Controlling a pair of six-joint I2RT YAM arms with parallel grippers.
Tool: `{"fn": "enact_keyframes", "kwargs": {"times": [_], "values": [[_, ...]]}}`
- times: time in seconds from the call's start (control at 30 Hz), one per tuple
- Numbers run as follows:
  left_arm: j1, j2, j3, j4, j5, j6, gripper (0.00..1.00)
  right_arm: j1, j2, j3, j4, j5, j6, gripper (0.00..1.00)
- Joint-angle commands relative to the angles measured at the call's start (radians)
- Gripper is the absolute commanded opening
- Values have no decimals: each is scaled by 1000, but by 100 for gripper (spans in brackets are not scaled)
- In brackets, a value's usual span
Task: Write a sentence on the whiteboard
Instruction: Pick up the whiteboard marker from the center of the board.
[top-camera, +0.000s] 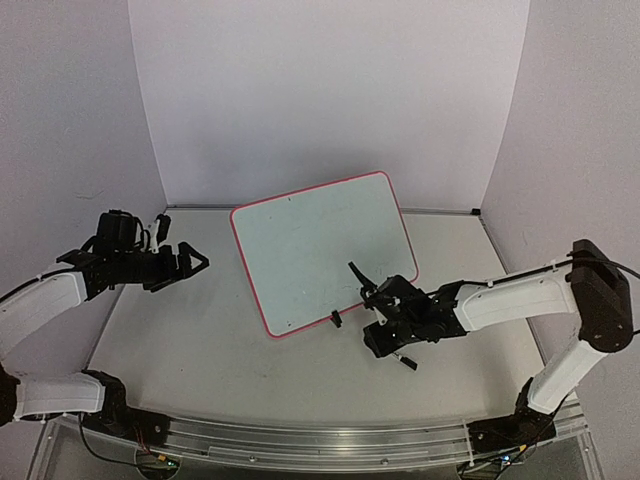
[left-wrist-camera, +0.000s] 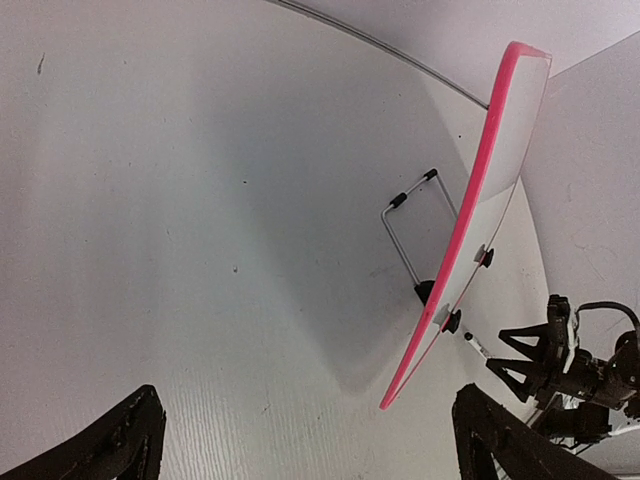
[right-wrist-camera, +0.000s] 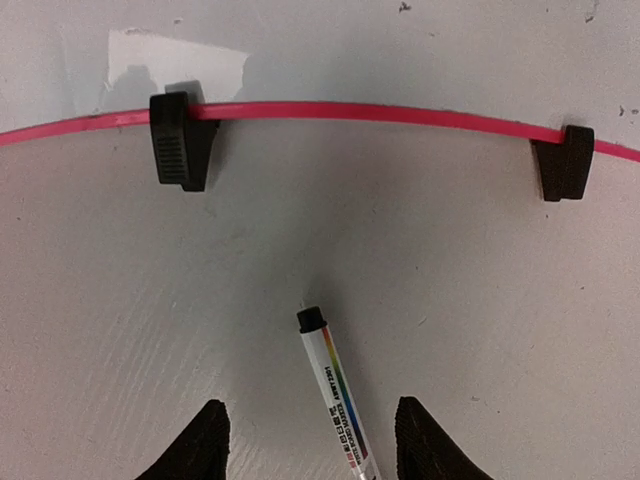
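Note:
The whiteboard (top-camera: 320, 250) stands tilted at mid-table on two black clip feet (right-wrist-camera: 182, 140). It has a pink-red rim (right-wrist-camera: 380, 112), and no written sentence shows on its face. My right gripper (top-camera: 372, 302) is low at the board's bottom right edge. In the right wrist view it (right-wrist-camera: 310, 403) is open. A white marker (right-wrist-camera: 335, 395) with a black end lies on the table between its fingers, untouched, its black end toward the rim. My left gripper (top-camera: 190, 262) is open and empty left of the board. The left wrist view shows the board edge-on (left-wrist-camera: 470, 210).
A wire stand (left-wrist-camera: 410, 230) props the board from behind. White walls close the back and both sides of the table (top-camera: 200, 340). The right gripper (left-wrist-camera: 530, 360) and the marker (left-wrist-camera: 474, 344) also show in the left wrist view, by the board's foot.

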Motion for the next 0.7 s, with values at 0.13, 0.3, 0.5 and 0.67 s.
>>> {"fn": "enact_keyframes", "kwargs": {"times": [0.13, 0.3, 0.5, 0.67], "values": [[-5, -52, -9, 9, 14, -12, 99, -31, 106, 77, -131, -50, -21, 46], [-7, -69, -11, -1, 26, -5, 99, -34, 142, 110, -138, -46, -33, 37], [-9, -84, -15, -4, 56, 7, 99, -38, 176, 125, -141, -54, -20, 22], [-19, -117, 3, -16, 94, 0, 98, -37, 187, 128, -139, -58, -8, 6]]}}
